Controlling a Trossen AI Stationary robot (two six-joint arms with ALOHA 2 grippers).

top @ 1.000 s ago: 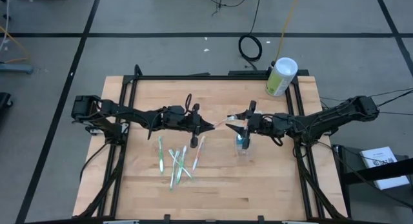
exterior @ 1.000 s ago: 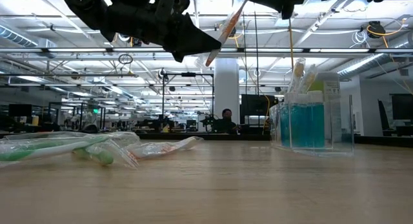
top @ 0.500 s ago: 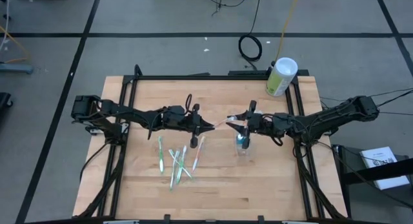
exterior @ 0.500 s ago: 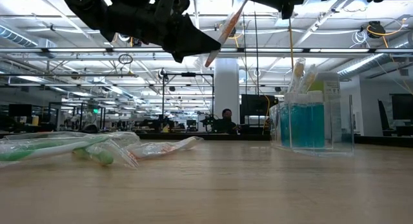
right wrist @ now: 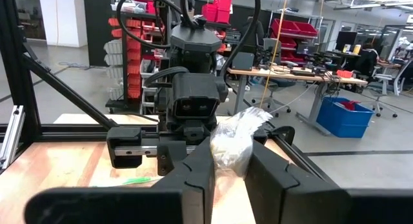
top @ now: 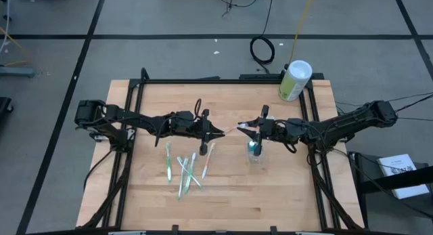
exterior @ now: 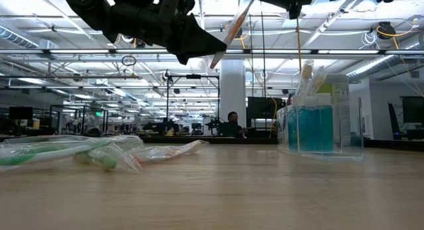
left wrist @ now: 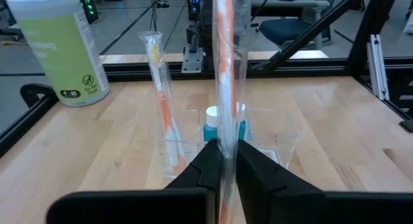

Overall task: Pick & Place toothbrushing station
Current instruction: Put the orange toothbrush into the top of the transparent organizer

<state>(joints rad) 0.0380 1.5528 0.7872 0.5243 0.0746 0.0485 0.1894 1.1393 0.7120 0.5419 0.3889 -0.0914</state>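
Note:
A wrapped orange toothbrush (top: 231, 129) hangs in the air over the middle of the table, between my two grippers. My left gripper (top: 218, 133) is shut on its lower end, and my right gripper (top: 243, 128) is shut on the crinkled wrapper at its upper end. Just near of the right gripper the clear cup (top: 254, 152) stands on the table. It holds two teal tubes (left wrist: 222, 121) and another wrapped orange toothbrush (left wrist: 161, 108). Several wrapped green and white toothbrushes (top: 183, 168) lie flat, near of the left gripper. My left gripper pinches the wrapped toothbrush near its lower end (left wrist: 226, 143) between its two fingers, coming level from the table's left. The brush runs on past the fingertips, slanting upward (exterior: 228, 28), clear of the table. My right gripper has the bunched clear wrapper at the brush's other end (right wrist: 235, 143) between its two fingers, coming level from the table's right.
A pale-green canister with a white lid (top: 295, 80) stands at the table's far right corner. A black frame rail (top: 223, 80) runs along the far edge. Bare wood lies near of the cup and toothbrushes.
My right gripper's fingers have drawn together on the wrapper end of the held toothbrush. Both arms and the toothbrush have stayed where they were.

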